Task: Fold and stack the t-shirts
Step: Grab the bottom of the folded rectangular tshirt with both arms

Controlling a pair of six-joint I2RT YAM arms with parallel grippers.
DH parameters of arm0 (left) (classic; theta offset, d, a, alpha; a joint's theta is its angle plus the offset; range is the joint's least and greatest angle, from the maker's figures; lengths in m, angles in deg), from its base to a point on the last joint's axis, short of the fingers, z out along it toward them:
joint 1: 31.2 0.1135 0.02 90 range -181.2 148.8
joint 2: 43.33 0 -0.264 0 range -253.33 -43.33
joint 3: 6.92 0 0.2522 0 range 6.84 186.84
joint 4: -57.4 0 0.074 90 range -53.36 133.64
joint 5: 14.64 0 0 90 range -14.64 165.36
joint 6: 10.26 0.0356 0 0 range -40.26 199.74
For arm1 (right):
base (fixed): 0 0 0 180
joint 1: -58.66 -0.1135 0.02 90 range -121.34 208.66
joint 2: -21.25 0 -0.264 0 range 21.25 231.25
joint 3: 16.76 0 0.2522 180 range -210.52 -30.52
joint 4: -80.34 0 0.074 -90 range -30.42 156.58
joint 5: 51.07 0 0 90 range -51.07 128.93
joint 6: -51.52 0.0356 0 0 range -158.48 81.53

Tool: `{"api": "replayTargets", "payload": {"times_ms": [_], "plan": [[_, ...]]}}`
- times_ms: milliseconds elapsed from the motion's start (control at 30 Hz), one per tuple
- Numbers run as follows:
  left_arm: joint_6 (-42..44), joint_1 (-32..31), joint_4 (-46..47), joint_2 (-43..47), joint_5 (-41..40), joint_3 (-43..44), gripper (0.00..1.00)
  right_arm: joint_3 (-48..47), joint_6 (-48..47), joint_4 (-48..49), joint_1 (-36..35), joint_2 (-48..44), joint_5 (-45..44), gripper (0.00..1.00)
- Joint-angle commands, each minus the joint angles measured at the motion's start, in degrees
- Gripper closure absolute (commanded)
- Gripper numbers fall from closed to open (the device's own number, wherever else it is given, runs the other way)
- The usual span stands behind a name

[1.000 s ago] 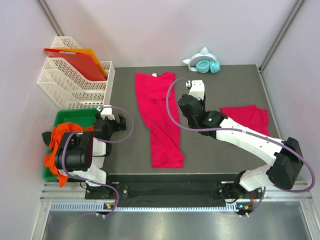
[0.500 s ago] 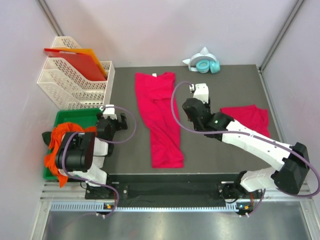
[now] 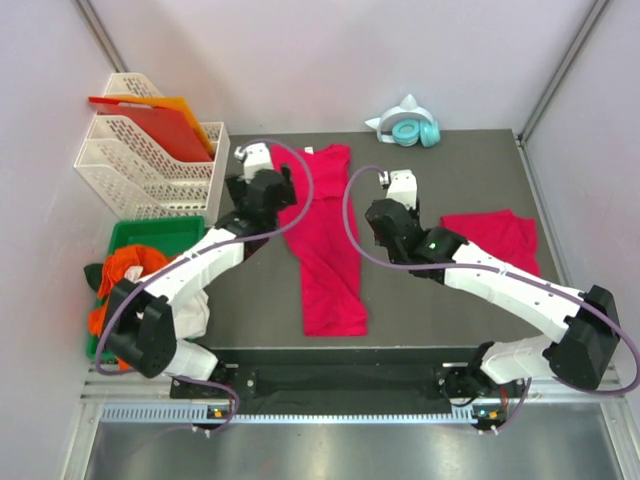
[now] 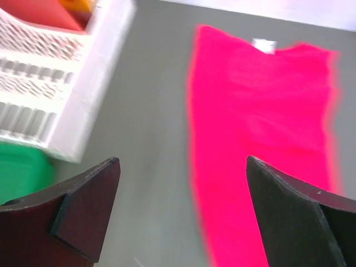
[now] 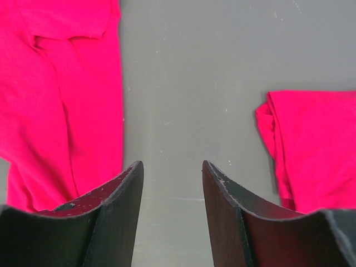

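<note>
A long crimson-pink t-shirt (image 3: pixel 320 240), folded lengthwise, lies in the middle of the table with its collar at the far end. A second t-shirt (image 3: pixel 495 238) lies folded small at the right. My left gripper (image 3: pixel 268 185) is open and empty over the long shirt's far-left edge. In the left wrist view the gripper (image 4: pixel 183 167) straddles that edge of the blurred shirt (image 4: pixel 261 111), whose white neck label (image 4: pixel 263 44) shows. My right gripper (image 3: pixel 388 208) is open and empty. In the right wrist view it (image 5: pixel 172 167) is over bare table between the long shirt (image 5: pixel 61 100) and the folded shirt (image 5: pixel 311 144).
White mesh racks (image 3: pixel 150 165) holding red-orange sheets (image 3: pixel 160 125) stand at the far left. A green bin (image 3: pixel 150 235) with orange cloth (image 3: pixel 125 275) is at the near left. Teal headphones (image 3: pixel 410 128) lie at the back edge.
My left arm has swung from beside the green bin up to the long shirt's far-left edge. My right gripper shifted slightly right a second ago and has since held still.
</note>
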Motion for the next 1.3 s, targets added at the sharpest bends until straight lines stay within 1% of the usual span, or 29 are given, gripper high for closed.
{"api": "replayTargets", "payload": {"times_ms": [0, 33, 67, 100, 133, 167, 200, 233, 300, 333, 433, 467, 533, 700, 733, 833, 867, 933, 1267], "plan": [[-23.8, -10.0, -38.3, 1.1, -16.2, 2.1, 0.01, 1.8, 0.6, 2.7, 0.5, -3.3, 0.0, 0.53], [-32.8, -7.0, -42.8, 1.6, -14.8, 1.5, 0.01, 2.1, 0.6, 2.9, 0.5, -3.3, -0.2, 0.53], [-40.8, -4.6, -43.5, 2.2, -2.6, -1.9, 0.01, 2.2, 0.6, 2.9, 0.5, -3.3, -0.1, 0.53], [-39.2, -3.1, -40.7, 3.5, 4.4, -4.1, 0.01, 2.4, 0.8, 2.7, 0.5, -3.3, -0.3, 0.53], [-38.1, -4.8, -36.7, 4.2, 8.3, -6.0, 0.01, 2.5, 1.1, 2.5, 0.4, -3.5, -0.2, 0.53], [-38.2, -7.8, -35.8, 5.0, 9.1, -8.2, 0.01, 2.7, 1.3, 2.3, 0.5, -3.7, -0.2, 0.53], [-38.2, -11.7, -35.3, 6.9, 7.6, -8.7, 0.01, 3.5, 1.5, 2.3, 0.5, -3.8, -0.1, 0.53], [-38.2, -19.5, -35.5, 7.5, 5.3, -8.8, 0.01, 4.0, 1.7, 2.5, 0.5, -4.4, -0.1, 0.53], [-40.1, -25.1, -37.2, 7.6, 1.9, -7.8, 0.01, 5.4, 1.9, 2.5, 0.5, -4.8, -0.1, 0.53], [-40.7, -27.6, -38.2, 7.2, 2.4, -7.6, 0.01, 5.7, 2.3, 2.4, 0.5, -5.1, 0.0, 0.53], [-41.9, -30.0, -36.8, 5.8, 3.9, -9.1, 0.01, 7.4, 3.1, 2.4, 0.5, -5.3, 0.5, 0.53], [-42.3, -30.8, -34.4, 5.8, 3.5, -10.6, 0.01, 7.8, 3.4, 2.5, 0.5, -5.4, 0.9, 0.53], [-42.3, -32.6, -32.8, 7.0, 3.7, -11.8, 0.01, 8.6, 4.2, 2.3, 0.5, -5.4, 1.2, 0.53], [-43.7, -33.5, -32.7, 10.1, 4.3, -14.1, 0.01, 9.9, 5.1, 2.0, 0.5, -5.7, 2.0, 0.53], [-44.3, -33.5, -33.0, 10.3, 6.0, -14.0, 0.07, 10.1, 5.3, 2.1, 0.4, -5.9, 2.0, 0.53], [-47.3, -34.3, -36.0, 10.8, 7.7, -13.7, 0.19, 10.5, 5.3, 1.8, 0.4, -6.1, 2.0, 0.54], [-47.7, -34.7, -36.4, 10.8, 8.4, -13.9, 0.30, 10.5, 5.3, 2.0, 0.5, -6.2, 1.9, 0.54], [-48.4, -35.9, -36.5, 10.6, 8.9, -14.5, 0.36, 11.1, 5.3, 2.3, 0.5, -6.3, 2.0, 0.54], [-50.4, -36.0, -34.1, 7.3, 12.6, -19.7, 0.40, 10.7, 6.1, 2.1, 0.4, -4.9, 3.3, 0.54]]}}
